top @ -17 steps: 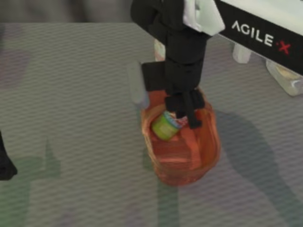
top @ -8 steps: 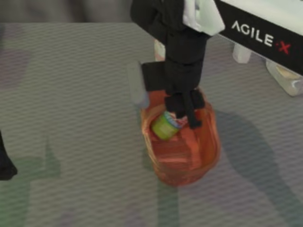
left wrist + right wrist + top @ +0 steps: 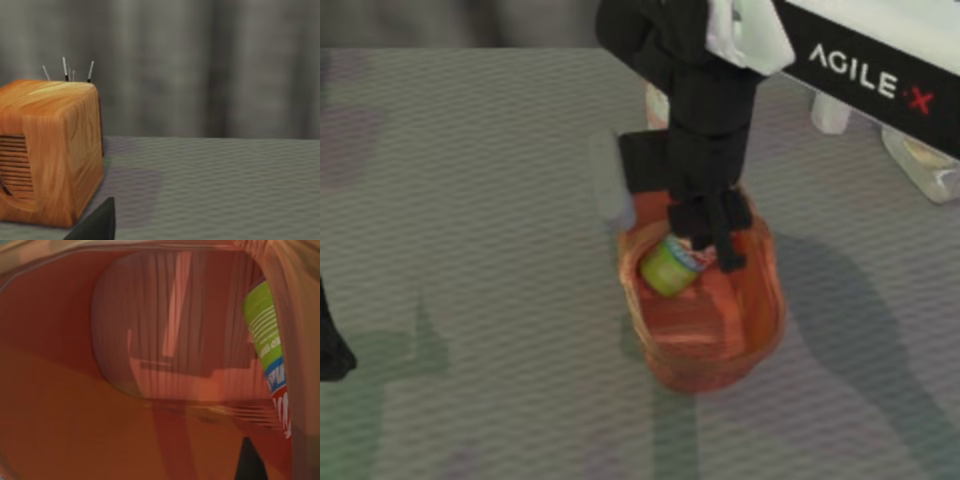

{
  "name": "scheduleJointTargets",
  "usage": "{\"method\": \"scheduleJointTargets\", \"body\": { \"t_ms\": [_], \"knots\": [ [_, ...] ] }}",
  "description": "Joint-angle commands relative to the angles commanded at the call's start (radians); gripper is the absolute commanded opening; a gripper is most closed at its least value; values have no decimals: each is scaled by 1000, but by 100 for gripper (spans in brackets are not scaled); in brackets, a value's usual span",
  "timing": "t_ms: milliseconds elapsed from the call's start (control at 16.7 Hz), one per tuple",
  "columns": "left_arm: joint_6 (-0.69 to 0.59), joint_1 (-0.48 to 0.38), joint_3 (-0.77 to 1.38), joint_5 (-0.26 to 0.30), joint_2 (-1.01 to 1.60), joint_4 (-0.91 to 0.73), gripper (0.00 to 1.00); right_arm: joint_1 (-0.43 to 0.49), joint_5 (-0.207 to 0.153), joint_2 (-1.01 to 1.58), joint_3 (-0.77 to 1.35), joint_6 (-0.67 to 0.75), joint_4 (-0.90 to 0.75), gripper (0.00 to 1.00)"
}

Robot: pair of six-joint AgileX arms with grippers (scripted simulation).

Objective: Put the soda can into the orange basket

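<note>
Inside the oval orange woven basket (image 3: 720, 340), toward its ten o'clock wall, the small red-and-green soda can (image 3: 670, 265) lies tilted, with the right pincer (image 3: 712, 250) at the basket's rim. Left pincer (image 3: 332, 350) idles at nine o'clock of the counter.

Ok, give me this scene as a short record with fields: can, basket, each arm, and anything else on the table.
can: soda can, tilted, inside the basket, green end showing from above
basket: orange basket, near the table's middle
right arm: right end effector reaches down to the basket's rim; grip cannot be judged
left arm: left end effector parked at the table's left edge
other things: wooden box in the left wrist view; white items at the table's far right
</note>
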Motion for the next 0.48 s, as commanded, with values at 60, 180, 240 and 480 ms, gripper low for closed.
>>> {"method": "scheduleJointTargets", "body": {
  "t_ms": [60,180,240,480],
  "knots": [
    [0,0,0,0,0,0,100,0,0,0,0,0,0,0],
    [0,0,0,0,0,0,100,-1,0,1,4,-2,-4,0],
    [0,0,0,0,0,0,100,-2,0,1,18,-6,-18,0],
    [0,0,0,0,0,0,100,-21,0,-10,131,-27,-147,0]
  ]
}}
